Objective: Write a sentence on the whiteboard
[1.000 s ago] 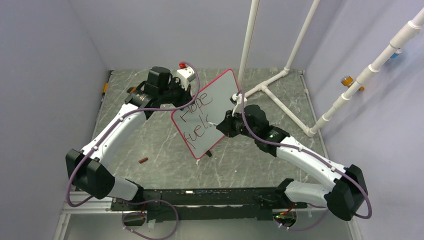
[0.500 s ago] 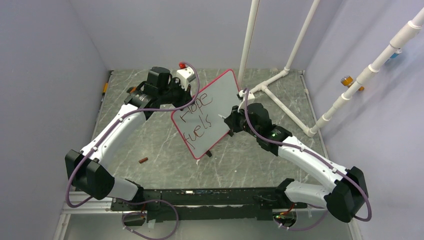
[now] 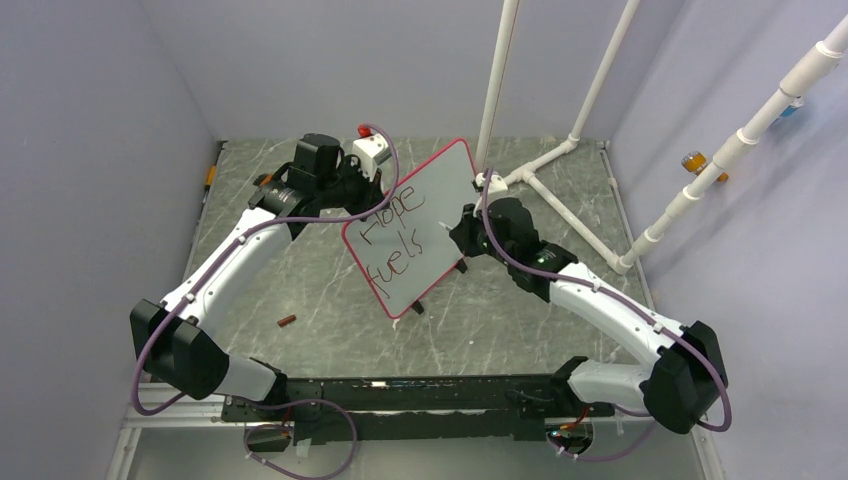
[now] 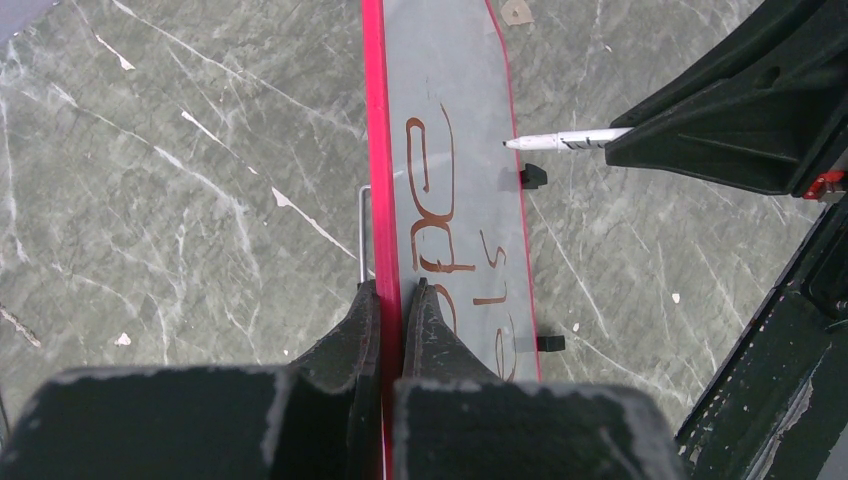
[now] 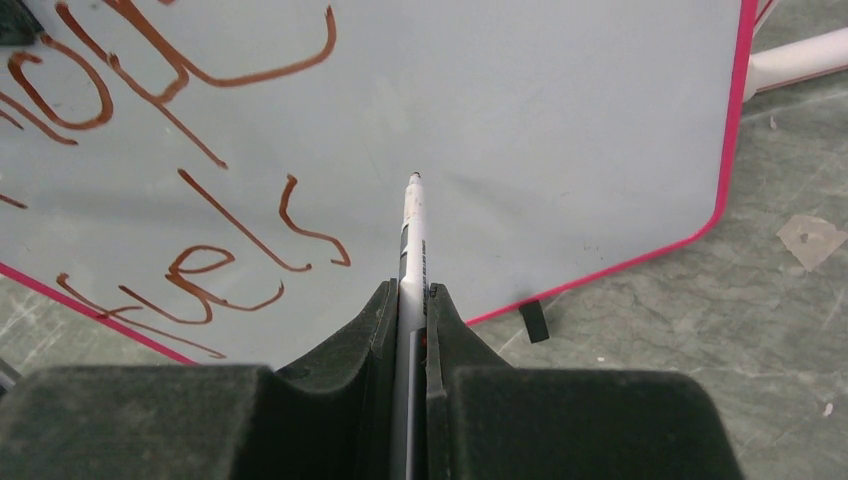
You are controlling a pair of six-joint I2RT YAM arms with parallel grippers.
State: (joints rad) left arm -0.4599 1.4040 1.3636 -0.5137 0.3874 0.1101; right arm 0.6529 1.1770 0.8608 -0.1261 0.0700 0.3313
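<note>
Grey marble tabletop point(image 3: 330, 270), PVC pipes point(image 3: 560, 155) at 1 o'clock. Your whiteboard point(image 3: 445, 185) stands propped on edge mid-table, with the left gripper point(image 4: 391, 292) clamped on its red frame at the 10 o'clock edge. Your right gripper point(image 5: 408, 292) is pinched on the white marker point(image 5: 413, 225). Its tip sits at 3 o'clock of the last word; can't tell if it touches. Your sentence point(image 3: 398, 268) reads "Hope" over "fuels": two words down, looks unfinished to me. Bare board at 3 o'clock leaves room, so the remaining words are what's left
</note>
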